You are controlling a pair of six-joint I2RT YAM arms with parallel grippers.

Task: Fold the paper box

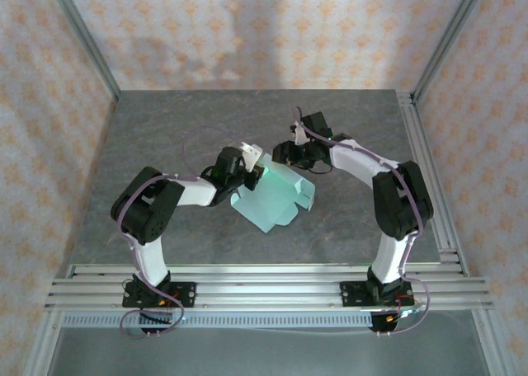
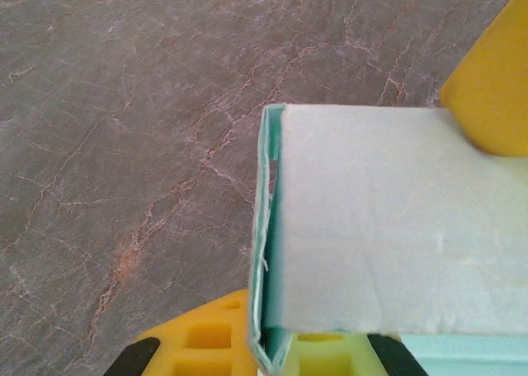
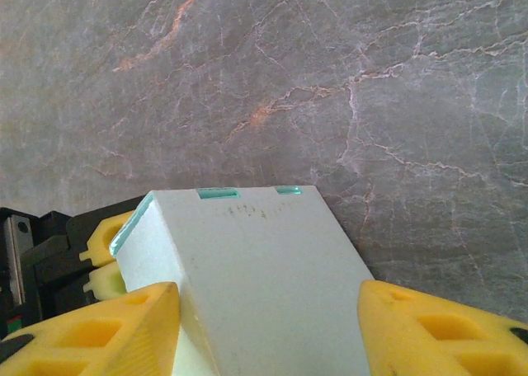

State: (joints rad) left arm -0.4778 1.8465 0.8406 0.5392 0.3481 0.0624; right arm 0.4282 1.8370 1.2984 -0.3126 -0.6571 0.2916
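Note:
The paper box [image 1: 276, 201] is pale mint-green card, partly folded, lying mid-table between the two arms. My left gripper [image 1: 247, 176] is at its left far corner. In the left wrist view it [image 2: 268, 343] is shut on an upright side wall of the paper box [image 2: 388, 227], with thin card pinched between the yellow fingers [image 2: 206, 335]. My right gripper [image 1: 294, 157] is at the box's far edge. In the right wrist view it [image 3: 268, 306] stands open astride a raised pale panel of the paper box [image 3: 256, 277]. Its left finger [image 3: 107, 335] is close beside the panel and its right finger [image 3: 445, 331] is close beside it too.
The table [image 1: 181, 137] is grey marbled stone with aluminium rails [image 1: 264, 281] along the near edge and a rail on the right side [image 1: 429, 170]. One yellow finger of the right gripper [image 2: 495, 87] shows in front of the box. The left gripper's fingers [image 3: 103, 256] show left of the panel.

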